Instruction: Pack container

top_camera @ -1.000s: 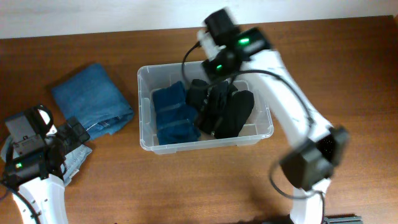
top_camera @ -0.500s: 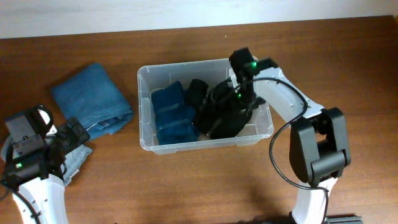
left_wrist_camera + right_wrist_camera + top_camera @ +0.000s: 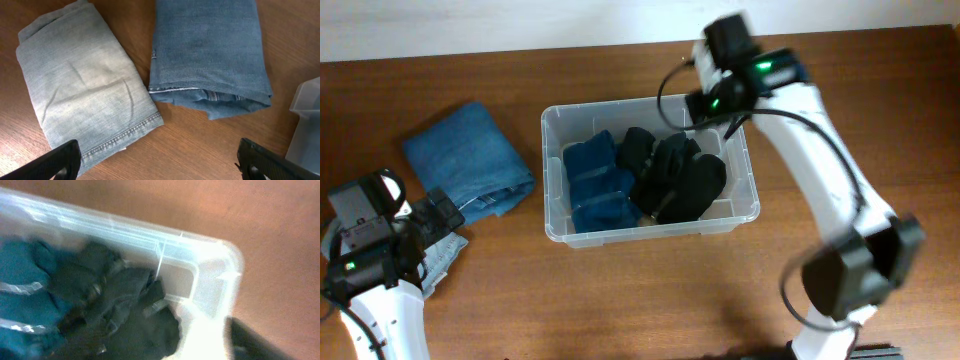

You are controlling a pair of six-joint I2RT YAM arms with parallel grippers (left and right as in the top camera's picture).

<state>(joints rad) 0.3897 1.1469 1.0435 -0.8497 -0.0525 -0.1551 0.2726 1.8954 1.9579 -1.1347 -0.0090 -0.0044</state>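
Right wrist view blurred — container (image 3: pixel 150 230) cut off left; right fingers (image 3: pixel 247 340) indistinct.

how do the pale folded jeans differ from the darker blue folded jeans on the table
Colour: the pale, washed-out folded denim jeans are much lighter than the mid-blue folded denim jeans.
Position: the mid-blue pair lies nearer the large clear plastic tub; the pale pair lies farther from it.
Shared: both are folded denim, lying flat on the wooden table, outside the tub.

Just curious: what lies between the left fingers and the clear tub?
Folded darker-blue jeans lie between the left fingers and the container, per the overhead view.
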